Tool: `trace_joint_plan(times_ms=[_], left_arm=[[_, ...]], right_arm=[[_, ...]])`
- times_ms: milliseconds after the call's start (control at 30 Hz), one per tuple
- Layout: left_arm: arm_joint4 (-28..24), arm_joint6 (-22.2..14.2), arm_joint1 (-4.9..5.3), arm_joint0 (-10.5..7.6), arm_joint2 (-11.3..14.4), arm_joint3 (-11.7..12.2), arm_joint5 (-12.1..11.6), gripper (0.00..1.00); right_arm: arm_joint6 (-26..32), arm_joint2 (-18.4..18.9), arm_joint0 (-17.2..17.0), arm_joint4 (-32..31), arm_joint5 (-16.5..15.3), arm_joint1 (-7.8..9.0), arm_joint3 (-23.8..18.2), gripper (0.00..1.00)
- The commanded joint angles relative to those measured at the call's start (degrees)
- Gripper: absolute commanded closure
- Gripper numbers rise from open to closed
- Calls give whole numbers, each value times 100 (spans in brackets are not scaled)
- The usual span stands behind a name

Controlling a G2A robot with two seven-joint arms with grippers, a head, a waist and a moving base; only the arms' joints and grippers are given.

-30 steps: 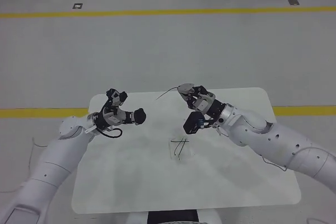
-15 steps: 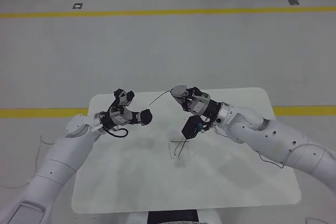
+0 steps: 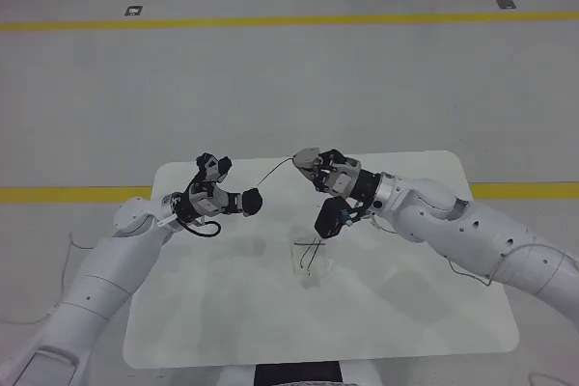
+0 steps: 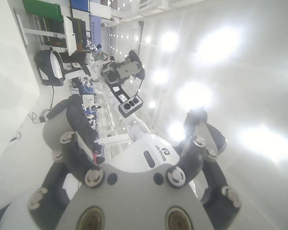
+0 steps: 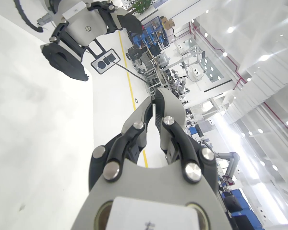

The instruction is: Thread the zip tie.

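Right hand: your right hand (image 3: 307,160) is hovering over the far part of the table (image 3: 415,289), fingertips pressed together and pinching one end of the zip tie (image 3: 276,171)

Zip tie: it is sticking out of that pinch as a thin dark strand, held clear of the table and pointing toward your left hand; in the right wrist view the zip tie (image 5: 132,72) is running straight out from the closed tips of the right hand (image 5: 155,96)

Free end: it is ending close to one finger of the left hand in the top view, and you cannot tell whether the two are touching

Left hand: your left hand (image 3: 232,183) is hanging over the table's far left corner, facing the right hand, its fingers (image 4: 74,120) spread wide with nothing between them

Loose ties: a few more dark loose ties (image 3: 309,256) are lying on the table near its middle, closer to the robot than both hands and well apart from them

Change over the last second: the hands are now standing closer together; the left hand has come in toward the table's middle, the right hand has shifted toward it, and the tie's free end is sitting lower and nearer the left hand

Change over the last half second: you are seeing almost no difference, with hands and tie sitting where they were
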Motion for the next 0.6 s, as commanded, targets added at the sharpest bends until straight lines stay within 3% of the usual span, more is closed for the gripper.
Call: trace_joint_plan(times_ms=[0,367,567], left_arm=[[0,0,0,0,0,0,0,0],[0,0,0,0,0,0,0,0],[0,0,0,0,0,0,0,0]], right_arm=[[-8,0,7,0,-111,-5,-13,100],[378,0,-44,0,-752,-159,-181,100],[426,0,-62,0,-757,-208,-159,100]])
